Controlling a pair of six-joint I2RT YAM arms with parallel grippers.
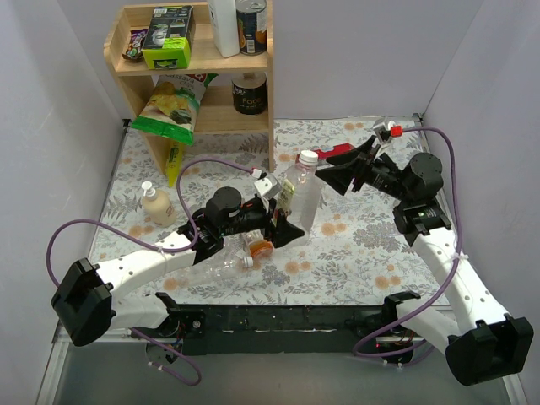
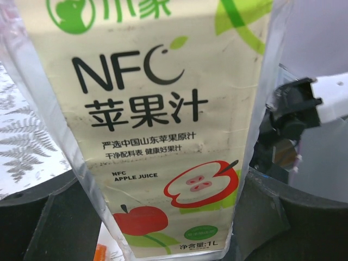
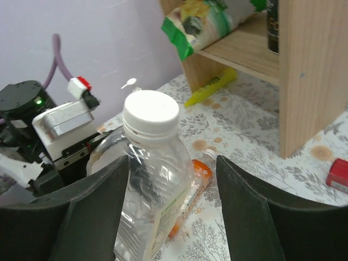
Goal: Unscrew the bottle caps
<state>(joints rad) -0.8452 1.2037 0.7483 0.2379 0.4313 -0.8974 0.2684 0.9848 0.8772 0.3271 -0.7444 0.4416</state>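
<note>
Left gripper (image 1: 287,228) squeezes tall bottle (image 1: 304,198) low down, bottle upright. Right gripper (image 3: 172,163) wide, fingers beside white cap (image 3: 150,113), not touching.

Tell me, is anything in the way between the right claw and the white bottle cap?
Nothing visible. The right gripper is open and points at the apple juice bottle; its white cap shows bare between the two fingers.
</note>
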